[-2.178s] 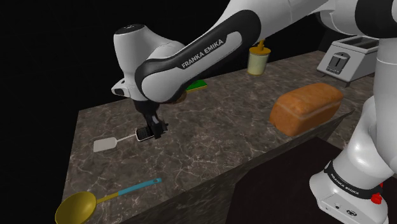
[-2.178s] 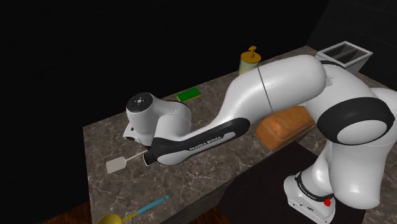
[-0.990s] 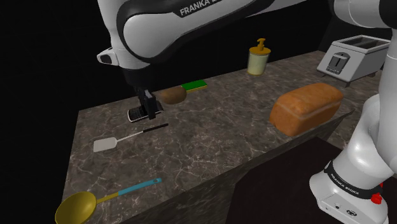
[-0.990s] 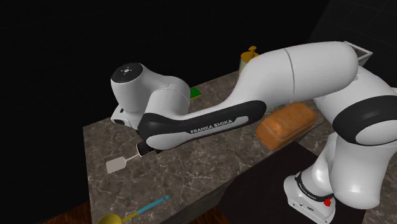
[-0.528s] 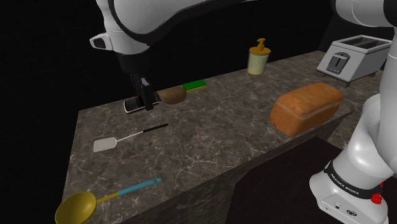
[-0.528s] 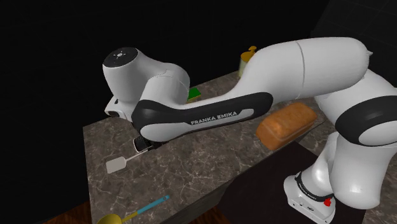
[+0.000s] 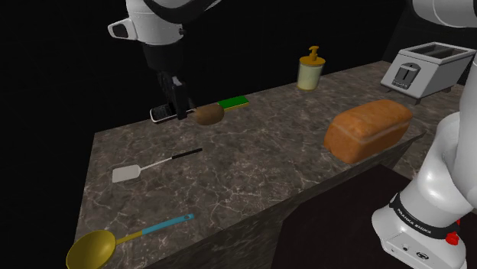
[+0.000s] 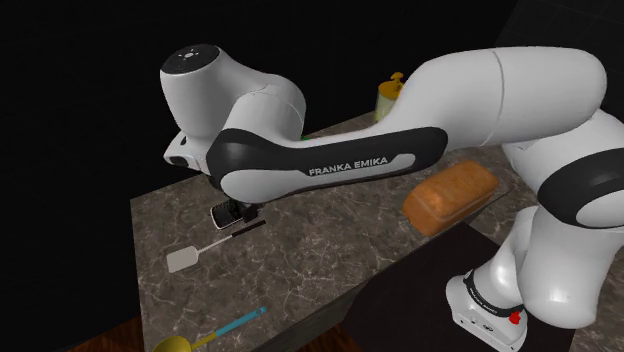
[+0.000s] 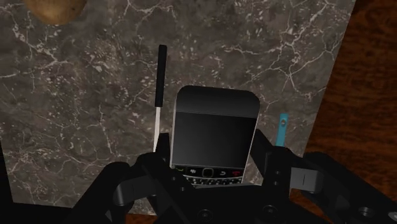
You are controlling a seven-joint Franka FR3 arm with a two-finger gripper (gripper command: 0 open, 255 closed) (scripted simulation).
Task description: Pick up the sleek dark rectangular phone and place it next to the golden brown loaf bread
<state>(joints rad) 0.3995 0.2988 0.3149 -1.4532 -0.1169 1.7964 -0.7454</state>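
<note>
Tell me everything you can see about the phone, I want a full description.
The phone is a dark rectangle with rounded corners and a thin silvery rim. A blank black screen fills most of its face; below it are small buttons and a keypad, partly hidden. The tool is shut on its keypad end, fingers on both long sides. It is held roughly level above the dark veined counter, touching nothing else.

Phone (image 9: 215, 137): glossy black face, silver rim. Gripper (image 9: 216, 162): all black. Countertop (image 7: 252, 168): dark grey-brown, veined white. Loaf (image 7: 368, 130) glows orange-brown. Spoon (image 7: 92, 248): yellow bowl, teal handle. Spatula (image 7: 127, 173): white blade, black handle.
</note>
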